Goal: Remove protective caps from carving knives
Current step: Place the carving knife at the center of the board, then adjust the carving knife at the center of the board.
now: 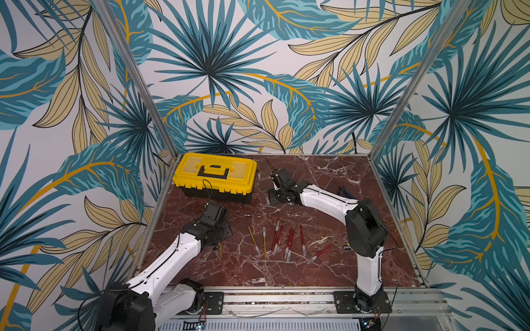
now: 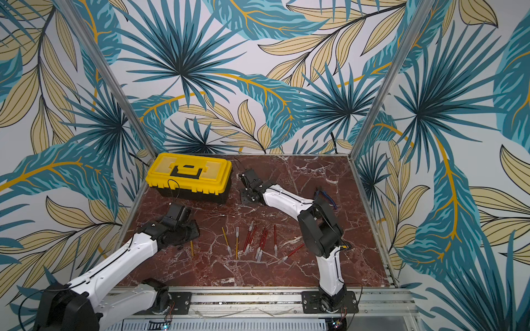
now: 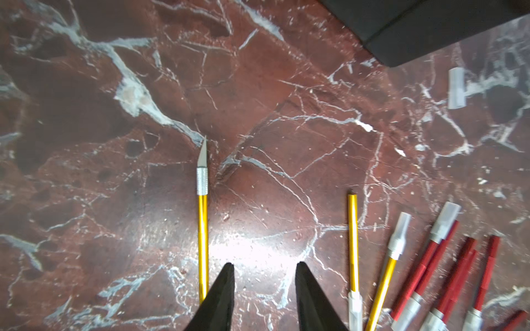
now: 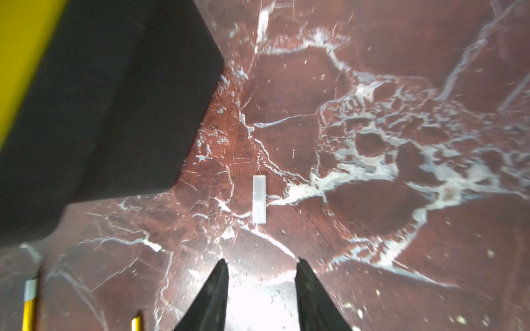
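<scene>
Top views both show the carving knives (image 1: 286,243) lying near-centre on the table (image 1: 329,275). Left wrist: the left gripper (image 3: 263,266), jaws apart and empty, sits just beside an uncapped yellow knife (image 3: 202,229). Right wrist: the right gripper (image 4: 262,262), likewise spread and empty, faces a loose cap (image 4: 259,199).

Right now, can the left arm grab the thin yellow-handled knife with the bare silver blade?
Probably yes: the thin yellow-handled knife lies alone on the red marble table, beside the open, empty left gripper, with nothing covering it.
</scene>
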Controlling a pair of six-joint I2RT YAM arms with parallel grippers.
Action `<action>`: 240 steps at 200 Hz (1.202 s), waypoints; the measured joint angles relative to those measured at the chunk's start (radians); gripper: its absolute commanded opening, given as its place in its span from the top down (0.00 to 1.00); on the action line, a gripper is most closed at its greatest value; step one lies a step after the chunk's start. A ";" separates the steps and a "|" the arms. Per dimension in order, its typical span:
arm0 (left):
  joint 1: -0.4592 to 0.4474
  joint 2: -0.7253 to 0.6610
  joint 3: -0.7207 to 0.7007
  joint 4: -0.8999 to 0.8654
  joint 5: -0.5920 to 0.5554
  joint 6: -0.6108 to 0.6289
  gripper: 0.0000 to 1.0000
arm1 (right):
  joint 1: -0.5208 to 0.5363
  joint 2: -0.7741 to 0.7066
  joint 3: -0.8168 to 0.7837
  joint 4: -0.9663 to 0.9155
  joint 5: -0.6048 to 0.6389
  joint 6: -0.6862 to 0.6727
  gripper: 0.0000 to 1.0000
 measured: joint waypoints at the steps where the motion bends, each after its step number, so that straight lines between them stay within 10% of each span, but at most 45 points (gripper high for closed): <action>1: 0.000 -0.002 0.000 -0.001 0.000 0.000 0.62 | 0.001 -0.003 -0.003 0.001 0.001 0.000 0.60; 66: 0.000 -0.079 0.000 -0.061 0.000 -0.002 0.60 | 0.151 -0.148 -0.194 0.011 0.016 -0.006 0.71; 130: 0.003 -0.320 -0.011 -0.081 -0.079 -0.065 0.01 | 0.343 -0.154 -0.201 0.001 0.052 -0.008 0.67; 240: 0.008 -0.507 -0.012 -0.113 -0.197 -0.089 0.00 | 0.396 0.049 -0.119 -0.058 0.060 -0.016 0.59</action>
